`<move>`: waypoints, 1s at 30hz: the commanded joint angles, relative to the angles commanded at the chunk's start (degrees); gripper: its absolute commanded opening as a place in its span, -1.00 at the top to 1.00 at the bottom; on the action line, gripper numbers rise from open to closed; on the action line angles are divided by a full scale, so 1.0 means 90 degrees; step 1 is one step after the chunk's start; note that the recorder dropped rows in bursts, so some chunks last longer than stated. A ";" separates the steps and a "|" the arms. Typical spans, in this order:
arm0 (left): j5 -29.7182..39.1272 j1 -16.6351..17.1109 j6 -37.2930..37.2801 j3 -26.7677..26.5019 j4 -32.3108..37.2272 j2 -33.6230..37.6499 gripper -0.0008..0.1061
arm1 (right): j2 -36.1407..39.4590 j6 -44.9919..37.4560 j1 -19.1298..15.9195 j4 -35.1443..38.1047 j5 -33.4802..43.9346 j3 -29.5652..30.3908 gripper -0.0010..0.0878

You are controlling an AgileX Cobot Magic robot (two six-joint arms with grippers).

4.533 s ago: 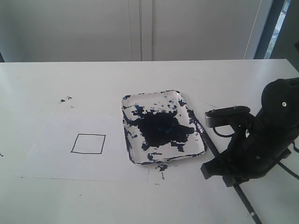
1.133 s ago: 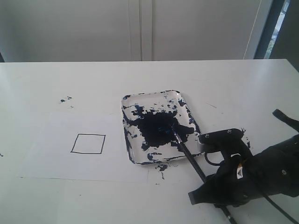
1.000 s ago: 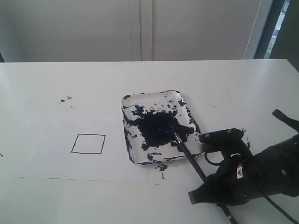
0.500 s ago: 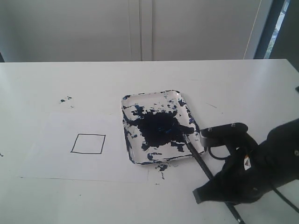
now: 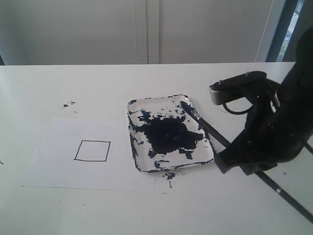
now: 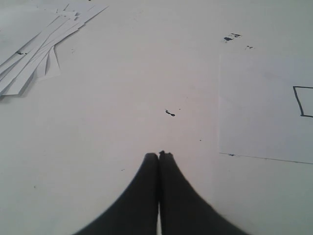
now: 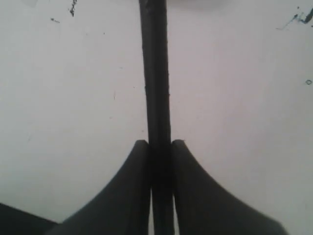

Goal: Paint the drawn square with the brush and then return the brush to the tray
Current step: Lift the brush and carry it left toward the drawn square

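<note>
right gripper [image 7: 159, 144]: jaws nearly closed, clamped on the brush [image 5: 208, 128] from both sides; the shaft fills the gap between them in the wrist view.
left gripper [image 6: 158, 155]: jaws pressed together, nothing between them; hovers over bare table, well away from the tray.
brush look: long, very thin black stick, straight, longer than the tray; in the right wrist view [image 7: 155, 73] it runs dead centre out from between the fingers.
brush position: lies on a diagonal to the right of the paint patch; one end sits over the tray's far right corner, the other end sticks out past the gripper toward the near right edge of the exterior view. Contact between tip and tray: cannot tell.
grip point: mid-shaft, just beside the tray's right rim.
tray [image 5: 159, 104]: white, shallow, rounded corners; big dark blue-black blot in the middle, smears out to the rim; sits near the table's centre.
drawn square [image 5: 92, 151]: thin black outline, interior clean white; left of the tray and apart from it, on the paper sheet [image 5: 58, 156].
table [image 5: 73, 83]: white, a few dark paint specks [image 5: 68, 104] beyond the sheet.
left wrist extras: fanned paper strips [image 6: 34, 54] lie on the table.
</note>
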 joint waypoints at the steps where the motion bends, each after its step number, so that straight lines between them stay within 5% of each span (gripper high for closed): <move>1: 0.0000 0.0000 0.0000 0.0000 0.0000 0.0000 0.99 | 0.0000 -0.0104 0.0000 0.0000 0.0000 -0.0144 0.98; 14: 0.0000 0.0000 0.0000 0.0000 0.0000 0.0000 0.99 | 0.0731 -0.0154 0.0022 0.0053 0.0000 -0.0822 0.98; 20: 0.0000 0.0000 0.0000 0.0000 0.0000 0.0000 0.99 | 0.1577 -0.0167 0.0566 0.0053 0.0000 -0.0880 0.98; 30: 0.0000 0.0000 0.0000 0.0000 0.0000 0.0000 0.99 | 0.3542 -0.0488 0.1654 0.0314 0.0000 -0.2701 0.98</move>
